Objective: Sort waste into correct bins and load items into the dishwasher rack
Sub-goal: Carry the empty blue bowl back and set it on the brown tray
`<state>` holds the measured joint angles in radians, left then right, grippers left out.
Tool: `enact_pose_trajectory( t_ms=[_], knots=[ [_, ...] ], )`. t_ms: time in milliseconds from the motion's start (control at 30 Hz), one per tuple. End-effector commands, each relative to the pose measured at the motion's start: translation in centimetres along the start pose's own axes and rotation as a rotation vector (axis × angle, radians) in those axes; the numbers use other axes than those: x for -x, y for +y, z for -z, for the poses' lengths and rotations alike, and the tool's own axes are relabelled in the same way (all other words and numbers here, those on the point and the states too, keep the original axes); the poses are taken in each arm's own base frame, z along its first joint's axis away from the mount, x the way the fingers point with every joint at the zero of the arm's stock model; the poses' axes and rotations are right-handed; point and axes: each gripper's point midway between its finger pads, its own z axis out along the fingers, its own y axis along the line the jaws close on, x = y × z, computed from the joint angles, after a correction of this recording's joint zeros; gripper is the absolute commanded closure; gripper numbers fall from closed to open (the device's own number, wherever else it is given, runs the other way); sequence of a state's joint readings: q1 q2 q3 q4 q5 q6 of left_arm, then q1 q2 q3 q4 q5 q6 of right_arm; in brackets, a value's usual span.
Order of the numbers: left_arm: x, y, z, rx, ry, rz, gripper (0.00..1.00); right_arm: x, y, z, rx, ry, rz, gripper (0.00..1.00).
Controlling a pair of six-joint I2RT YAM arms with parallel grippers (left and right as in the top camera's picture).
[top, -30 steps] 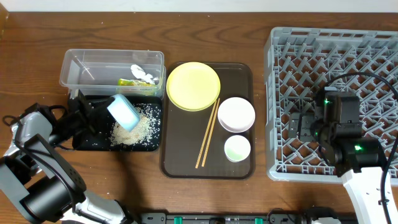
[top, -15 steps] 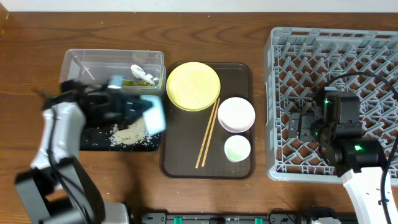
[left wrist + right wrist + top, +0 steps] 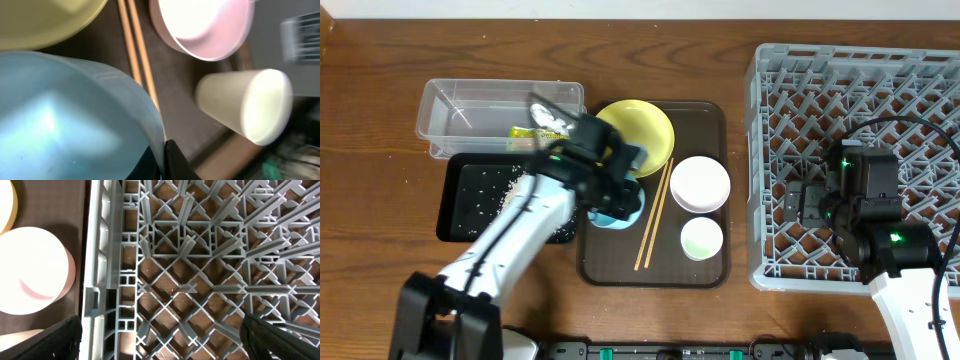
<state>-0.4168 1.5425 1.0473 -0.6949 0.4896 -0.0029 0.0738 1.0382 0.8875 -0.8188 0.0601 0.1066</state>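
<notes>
My left gripper (image 3: 620, 188) is shut on the rim of the light blue bowl (image 3: 615, 207) and holds it over the brown serving tray, between the yellow plate (image 3: 645, 135) and the chopsticks (image 3: 653, 215). In the left wrist view the bowl (image 3: 65, 115) fills the lower left, with my finger (image 3: 167, 160) on its rim. The pinkish-white bowl (image 3: 700, 184) and the pale cup (image 3: 701, 238) stand to the right. Rice grains (image 3: 510, 200) lie in the black tray (image 3: 460, 225). The green-and-yellow wrapper (image 3: 527, 131) is in the clear tub (image 3: 470, 105). My right gripper (image 3: 160, 342) is open over the grey rack (image 3: 860, 100).
The brown serving tray (image 3: 710, 270) lies between the black tray and the rack. The rack's left wall (image 3: 102, 255) is right next to the pinkish-white bowl (image 3: 32, 270). My left arm crosses over the black tray and the tub's right end.
My left arm swung right, carrying the blue bowl from over the black tray to over the brown serving tray. Rice stays in the black tray. The right arm has not moved.
</notes>
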Motion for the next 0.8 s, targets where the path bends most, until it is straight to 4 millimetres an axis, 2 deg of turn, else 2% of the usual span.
enact_pose_trajectory(
  t_ms=[0,133,167,200,233,300,467,633,767],
  knots=[
    [-0.4,2.0,-1.5,0.221,0.020,0.008,0.91,0.8,-0.4,0.6,-0.005,-0.026,-0.025,0.01],
    [-0.6,1.0,-2.6,0.220,0.036,-0.026,0.88,0.8,-0.4,0.6,-0.005,-0.026,-0.025,0.01],
    [-0.6,0.9,-2.6,0.219,0.035,-0.029,0.83,0.8,-0.4,0.6,-0.005,-0.026,-0.025,0.01],
    [-0.6,0.9,-2.6,0.218,0.033,-0.030,0.67,0.8,-0.4,0.6,-0.005,-0.026,-0.025,0.01],
    [-0.5,0.8,-2.6,0.218,0.031,-0.030,0.59,0.8,-0.4,0.6,-0.005,-0.026,-0.025,0.01],
    [-0.4,0.9,-2.4,0.218,0.027,-0.028,0.50,0.8,-0.4,0.6,-0.005,-0.026,-0.025,0.01],
    [0.4,-0.3,-1.0,0.191,0.016,-0.031,0.43,0.8,-0.4,0.6,-0.006,-0.026,-0.025,0.01],
    [2.0,-4.0,0.5,0.027,-0.052,-0.067,0.42,0.8,-0.4,0.6,-0.005,-0.027,-0.025,0.01],
    [1.7,-5.8,0.1,-0.032,-0.042,-0.102,0.42,0.8,-0.4,0.6,-0.005,-0.027,-0.025,0.01]
  ],
)
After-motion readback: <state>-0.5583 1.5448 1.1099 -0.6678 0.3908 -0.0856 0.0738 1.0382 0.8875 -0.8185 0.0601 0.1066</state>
